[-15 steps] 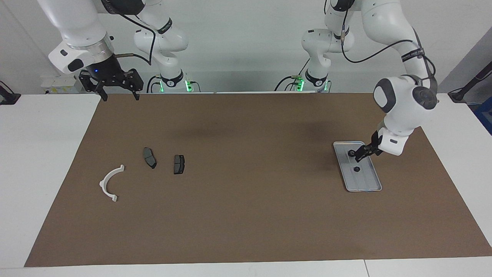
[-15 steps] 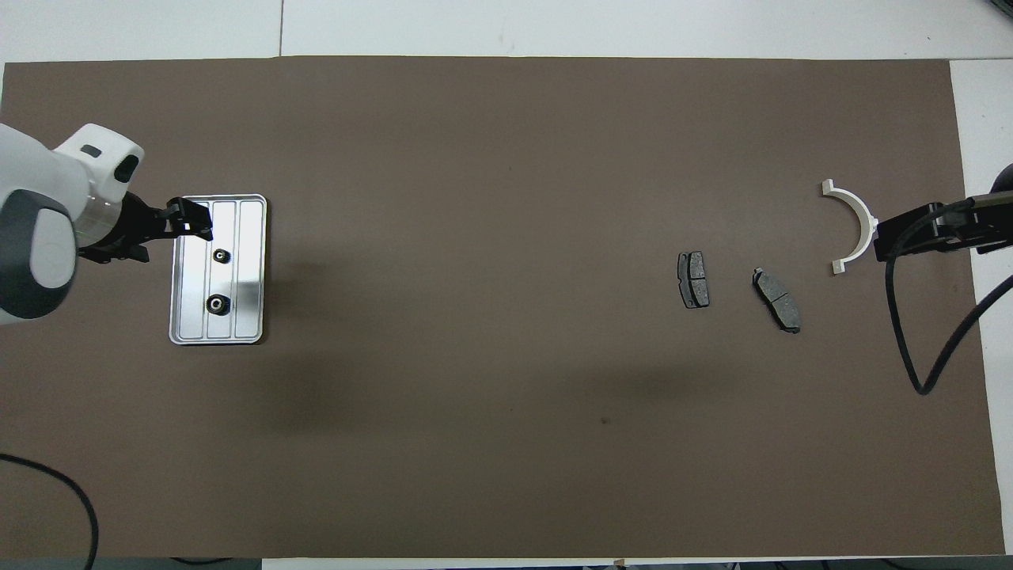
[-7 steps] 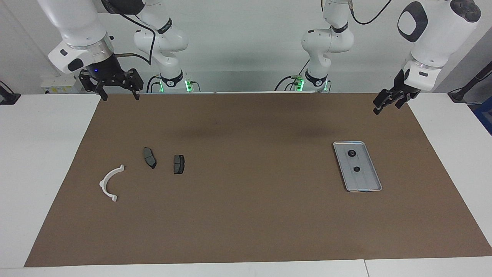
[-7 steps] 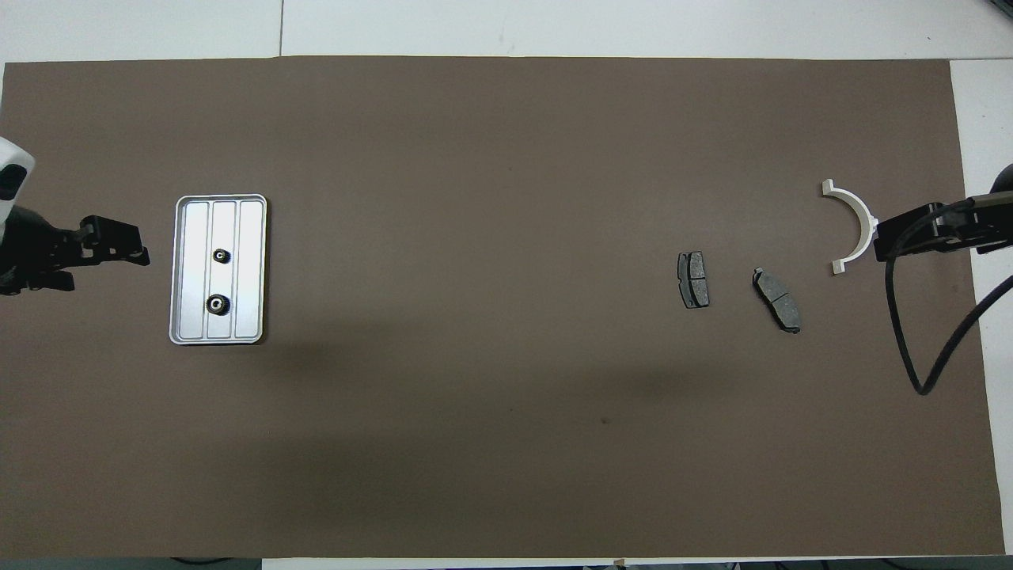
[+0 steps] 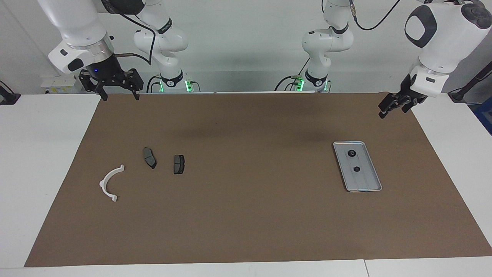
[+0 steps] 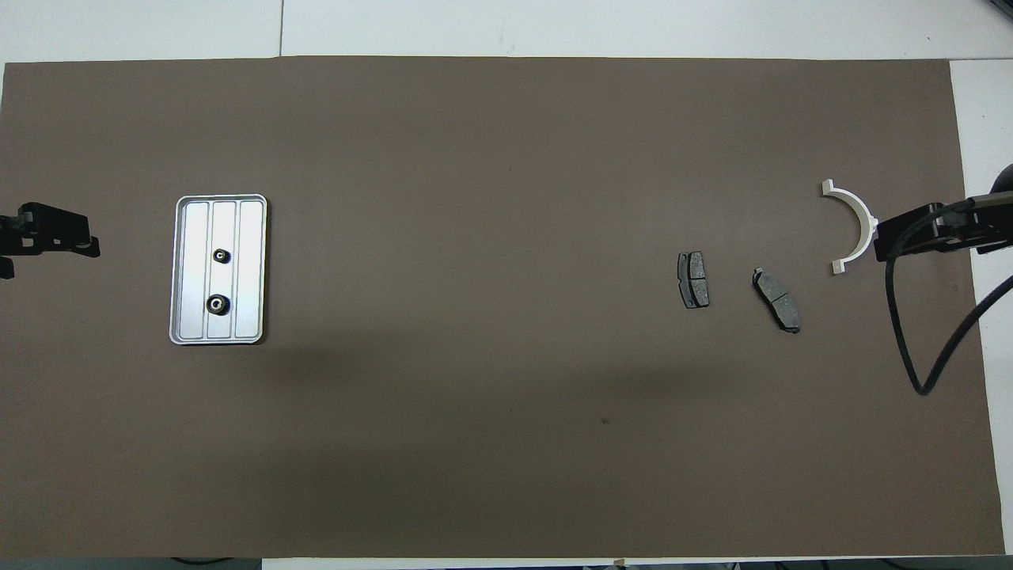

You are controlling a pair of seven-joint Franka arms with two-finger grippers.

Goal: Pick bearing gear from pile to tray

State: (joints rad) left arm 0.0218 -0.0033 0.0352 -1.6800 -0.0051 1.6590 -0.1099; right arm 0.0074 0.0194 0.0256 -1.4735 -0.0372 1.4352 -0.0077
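Observation:
The silver tray (image 5: pixel 369 181) (image 6: pixel 249 273) lies on the brown mat toward the left arm's end. Two small black round gears (image 5: pixel 351 153) (image 5: pixel 356 169) lie in it, also seen from overhead (image 6: pixel 221 255) (image 6: pixel 216 304). The pile lies toward the right arm's end: a white half-ring bracket (image 5: pixel 110 182) (image 6: pixel 853 226) and two dark grey pads (image 5: pixel 149 157) (image 5: pixel 178 164). My left gripper (image 5: pixel 392 109) (image 6: pixel 49 260) is open and empty, raised over the mat's edge beside the tray. My right gripper (image 5: pixel 119 96) is open and empty, held high over the mat's edge beside the bracket, and waits.
The brown mat (image 5: pixel 246 215) covers most of the white table (image 5: pixel 42 154). A black cable (image 6: pixel 910 332) hangs from the right arm beside the bracket in the overhead view.
My left gripper has risen from the tray, leaving a gear in it, and has drawn back toward the left arm's end of the table. The right arm has not moved.

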